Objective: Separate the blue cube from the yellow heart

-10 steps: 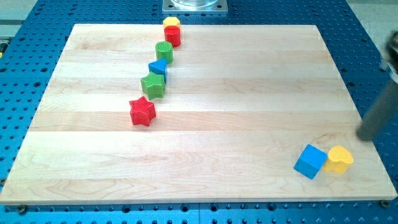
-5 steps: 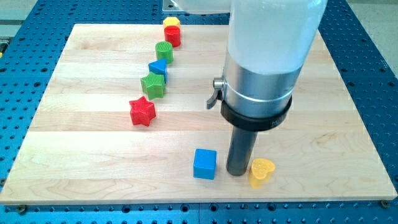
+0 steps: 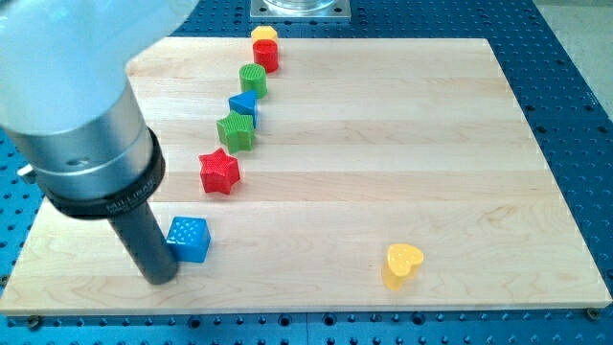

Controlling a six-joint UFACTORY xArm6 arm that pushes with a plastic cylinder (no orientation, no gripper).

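Now, my tip [image 3: 159, 279]: a bare dark rod with no claw, holding nothing, touching the blue cube's left side.
Blue cube [image 3: 188, 239]: dotted top, near the tabletop's [image 3: 383, 144] bottom-left corner.
Yellow heart [image 3: 402, 264]: smooth, bottom edge, well apart.

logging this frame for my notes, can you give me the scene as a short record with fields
tip: my tip on the board, at the view's bottom left
blue cube: blue cube right beside my tip, on its right
yellow heart: yellow heart far off toward the view's bottom right
cube and heart: wide apart, bare board between
other blocks: red star above the cube
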